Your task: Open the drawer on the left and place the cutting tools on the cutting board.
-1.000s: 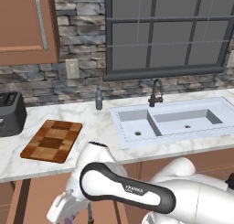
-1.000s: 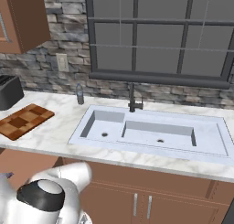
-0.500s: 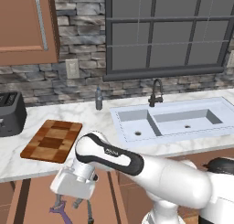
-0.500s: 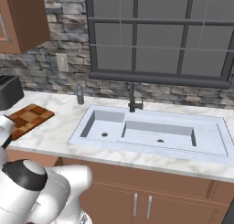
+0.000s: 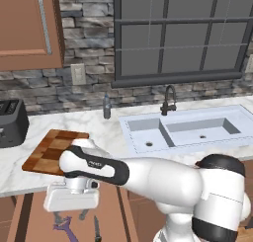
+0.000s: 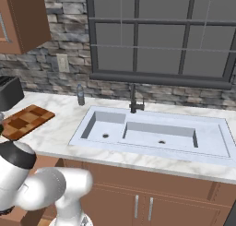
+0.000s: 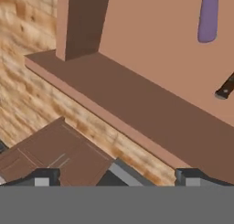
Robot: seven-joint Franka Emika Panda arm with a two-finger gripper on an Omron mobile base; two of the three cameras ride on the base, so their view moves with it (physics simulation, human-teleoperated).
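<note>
Over the open drawer, the gripper hangs with jaws released, above the purple tool and knife.

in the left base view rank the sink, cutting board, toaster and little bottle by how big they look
1. White double-basin sink, clearly largest.
2. Checkered wooden cutting board, partly covered by the arm.
3. Black toaster, cut off by the frame edge, so its rank against the board is unsure.
4. Small grey bottle, smallest.

Matt wooden drawer; checkered wood cutting board; glossy marble counter.
</note>
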